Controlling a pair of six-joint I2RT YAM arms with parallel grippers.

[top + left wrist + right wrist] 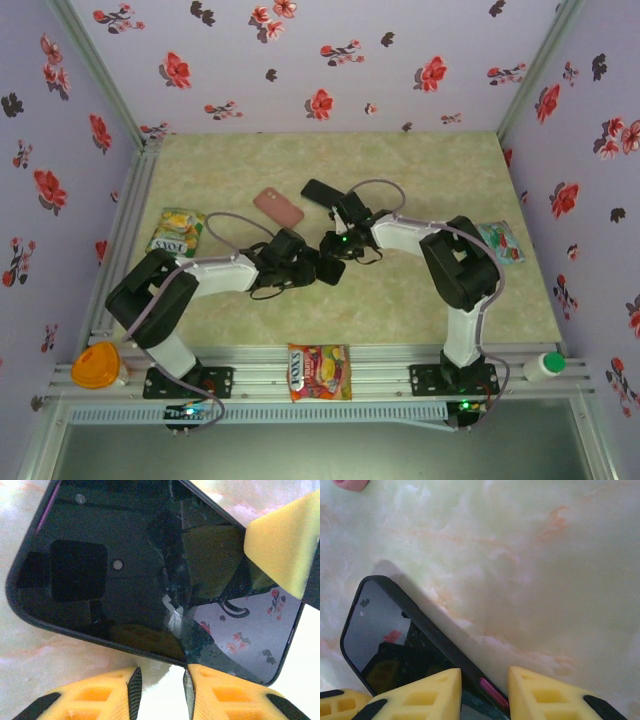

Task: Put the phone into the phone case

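The phone [125, 575] is a glossy black slab with a dark rim and a pink side button [495, 692]. It lies where my two grippers meet [331, 270]. My left gripper [162, 685] [312, 266] sits at the phone's near edge. Its fingers are slightly apart, with bare table between them. The phone's rim touches one fingertip [200, 672]. My right gripper [485, 690] [338, 248] straddles the phone's edge [445, 650]. One finger is over the screen and the other over the table, neither clamped. That right finger [280, 545] is beside the phone's pink button. The pink phone case [278, 207] [350, 484] lies apart, to the left.
Another flat black slab [320, 192] lies behind the right gripper. Snack packets sit at left [177, 230], right [498, 242] and on the front rail [320, 372]. An orange-lidded jar [97, 365] and a white bottle [545, 366] stand at the front corners. Floral walls enclose the table.
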